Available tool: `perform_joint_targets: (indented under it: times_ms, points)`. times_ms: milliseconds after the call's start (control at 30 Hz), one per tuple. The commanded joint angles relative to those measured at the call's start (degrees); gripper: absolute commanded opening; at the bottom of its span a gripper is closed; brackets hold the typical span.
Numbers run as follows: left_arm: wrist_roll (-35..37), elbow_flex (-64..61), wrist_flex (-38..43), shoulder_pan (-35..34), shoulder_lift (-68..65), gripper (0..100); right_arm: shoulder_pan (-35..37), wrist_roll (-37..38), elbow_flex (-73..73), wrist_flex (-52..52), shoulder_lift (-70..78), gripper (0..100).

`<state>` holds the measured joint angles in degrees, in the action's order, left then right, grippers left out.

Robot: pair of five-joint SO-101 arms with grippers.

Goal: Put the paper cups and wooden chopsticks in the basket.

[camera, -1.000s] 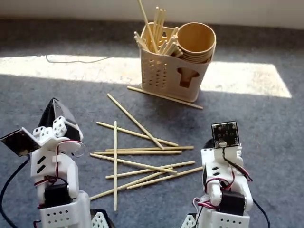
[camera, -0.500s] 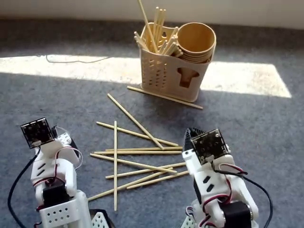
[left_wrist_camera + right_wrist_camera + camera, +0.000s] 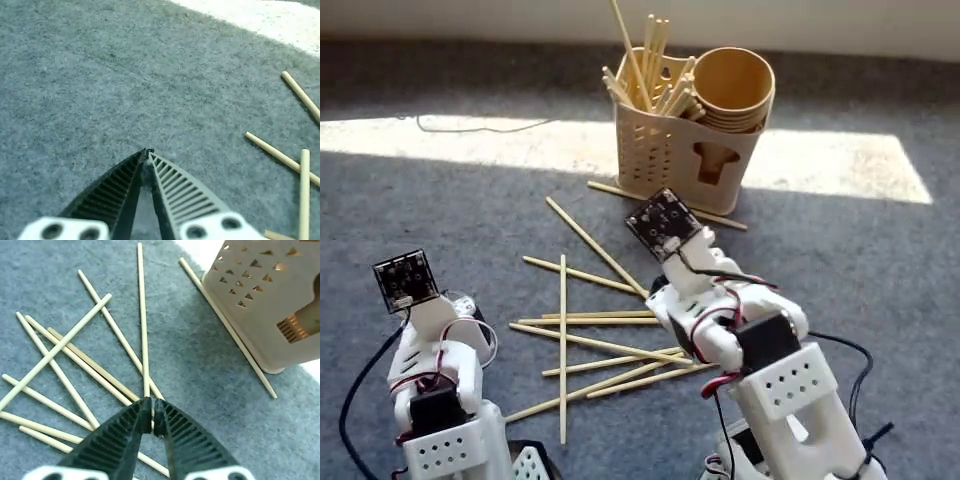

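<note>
A cream basket (image 3: 670,160) stands at the back and holds stacked paper cups (image 3: 732,85) and several wooden chopsticks (image 3: 650,60). Several loose chopsticks (image 3: 600,335) lie crossed on the grey carpet, and one more chopstick (image 3: 665,205) lies along the basket's foot. My right arm (image 3: 720,320) stretches over the pile. Its gripper (image 3: 152,407) is shut, with its tips just above the spot where chopsticks (image 3: 142,320) cross, and the basket (image 3: 270,295) lies beyond. My left arm (image 3: 430,350) is folded at the near left, and its gripper (image 3: 148,152) is shut and holds nothing over bare carpet.
A thin white cable (image 3: 470,127) lies on the carpet at the back left, inside a sunlit strip (image 3: 840,165) that runs behind the basket. Chopstick ends (image 3: 280,155) lie on the carpet a little beyond the left gripper.
My right arm has swung from its folded pose at the near right forward and left over the chopstick pile. The left arm turned back toward the carpet early on, then kept nearly still.
</note>
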<state>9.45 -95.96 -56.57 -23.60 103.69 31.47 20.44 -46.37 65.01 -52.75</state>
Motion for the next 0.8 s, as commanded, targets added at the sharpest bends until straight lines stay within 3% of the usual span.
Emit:
perform_joint_targets:
  times_ms: [0, 133, 500, 767]
  points:
    - [-0.5, -1.2, -0.6, -0.4, 0.2, 1, 3.4, -0.3, 7.2, 0.0, 9.5, 6.1]
    - [-0.5, -1.2, -0.7, -0.4, -0.1, 1, 3.9, -4.7, 14.1, -0.2, 19.1, 12.2]
    - [-0.5, -1.2, -0.7, -0.4, -0.2, 1, 9.7, -4.7, 36.4, -0.3, 46.0, 12.3]
    - [-0.5, -1.2, -0.7, -0.4, -0.2, 1, 8.3, -4.7, 49.2, -0.3, 66.2, 12.3]
